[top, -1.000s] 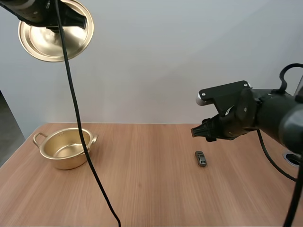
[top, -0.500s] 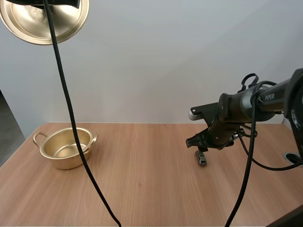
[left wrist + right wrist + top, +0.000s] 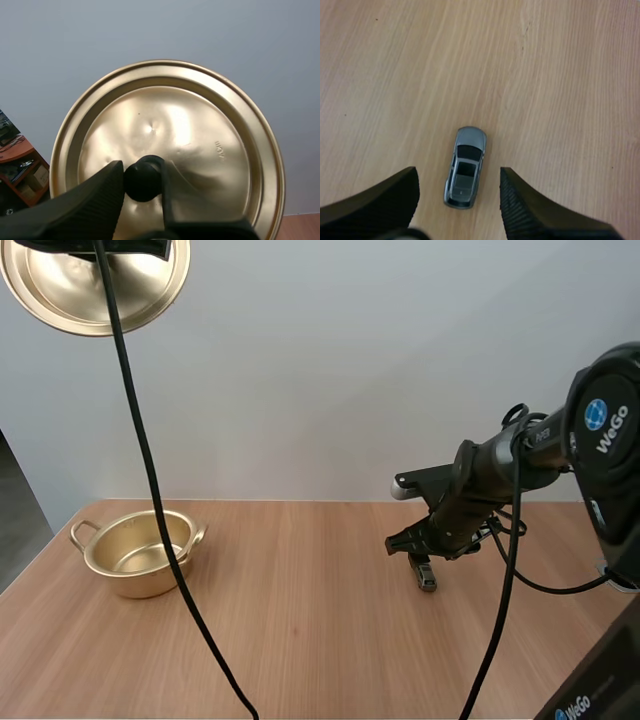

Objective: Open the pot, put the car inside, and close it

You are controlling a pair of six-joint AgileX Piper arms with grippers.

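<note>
A brown wooden table [image 3: 300,640] holds a shiny gold open pot [image 3: 140,555] on the left and a little grey toy car [image 3: 465,167] well apart on the right.

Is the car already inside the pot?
No, the car lies on the table below the open fingers of the right gripper.
</note>
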